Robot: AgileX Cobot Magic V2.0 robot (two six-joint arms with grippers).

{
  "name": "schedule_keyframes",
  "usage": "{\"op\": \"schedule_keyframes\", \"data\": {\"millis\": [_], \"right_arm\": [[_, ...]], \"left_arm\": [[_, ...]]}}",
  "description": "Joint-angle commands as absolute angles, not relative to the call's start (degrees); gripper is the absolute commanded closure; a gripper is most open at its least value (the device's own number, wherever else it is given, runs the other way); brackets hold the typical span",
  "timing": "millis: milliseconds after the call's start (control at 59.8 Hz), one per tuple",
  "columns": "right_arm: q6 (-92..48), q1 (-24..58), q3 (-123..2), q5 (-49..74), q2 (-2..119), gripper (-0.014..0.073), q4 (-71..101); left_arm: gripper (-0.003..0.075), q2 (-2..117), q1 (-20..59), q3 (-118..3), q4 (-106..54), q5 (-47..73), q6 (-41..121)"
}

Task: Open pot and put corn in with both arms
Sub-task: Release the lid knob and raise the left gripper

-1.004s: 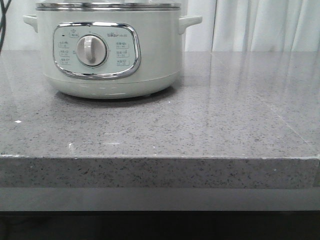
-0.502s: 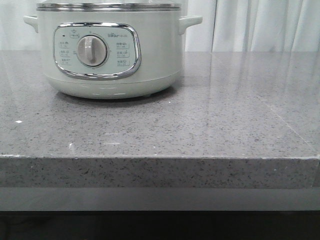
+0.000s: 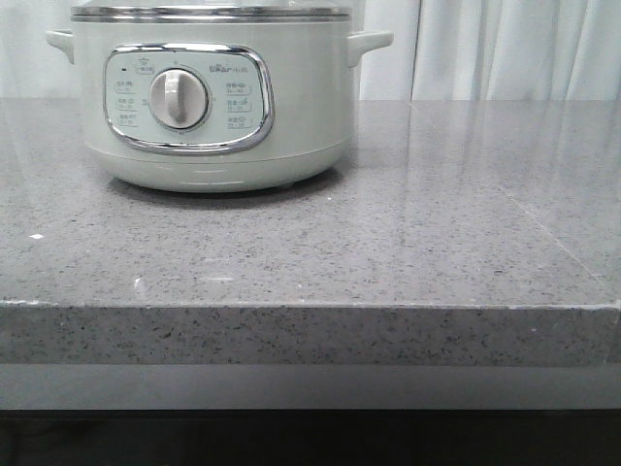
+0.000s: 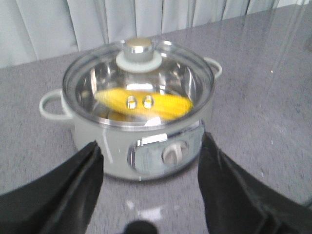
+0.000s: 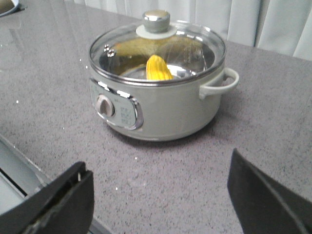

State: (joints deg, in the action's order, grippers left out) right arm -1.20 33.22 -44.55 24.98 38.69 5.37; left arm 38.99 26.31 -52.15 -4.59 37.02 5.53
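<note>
We are holding our left gripper (image 4: 148,192) and right gripper (image 5: 161,200) wide and empty, clear of the pot (image 5: 158,95), because the corn (image 5: 158,69) is lying inside under the seated glass lid (image 5: 157,46).

Corn (image 4: 146,103) inside pot (image 3: 209,107), lid (image 4: 139,73) on; pot on counter (image 3: 388,243), rear left.

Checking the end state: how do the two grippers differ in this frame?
The left gripper hangs close to the pot, its fingers framing the dial panel; the right gripper sits farther back, off the handle side. Both are open and empty, and both see the corn under the lid.
</note>
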Motion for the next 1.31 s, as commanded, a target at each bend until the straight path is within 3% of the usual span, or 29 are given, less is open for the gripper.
{"op": "schedule_keyframes", "data": {"millis": [0,285,385,469,636,753,803,1289], "right_arm": [[-1.3,33.4,-46.0,22.6,38.6,0.0012,5.5],[-1.3,33.4,-46.0,23.9,38.6,0.0012,5.5],[-1.3,33.4,-46.0,23.9,38.6,0.0028,5.5],[-1.3,33.4,-46.0,23.9,38.6,0.0120,5.5],[-1.3,33.4,-46.0,24.0,38.6,0.0436,5.5],[-1.3,33.4,-46.0,24.0,38.6,0.0611,5.5],[-1.3,33.4,-46.0,24.0,38.6,0.0668,5.5],[-1.3,33.4,-46.0,23.9,38.6,0.0661,5.5]], "left_arm": [[0.0293,34.1,26.2,-48.8,-6.0,32.9,5.1],[0.0295,24.8,26.2,-41.5,-6.1,30.2,5.1],[0.0359,24.5,26.2,-41.5,-6.1,30.2,5.1],[0.0459,24.5,26.2,-41.5,-6.1,30.2,5.1],[0.0642,24.5,26.2,-41.5,-6.1,30.2,5.1],[0.0734,24.5,26.2,-41.5,-6.1,30.2,5.1],[0.0741,24.5,26.2,-41.5,-6.1,30.2,5.1],[0.0741,24.5,26.2,-41.5,-6.2,30.2,5.1]]}}
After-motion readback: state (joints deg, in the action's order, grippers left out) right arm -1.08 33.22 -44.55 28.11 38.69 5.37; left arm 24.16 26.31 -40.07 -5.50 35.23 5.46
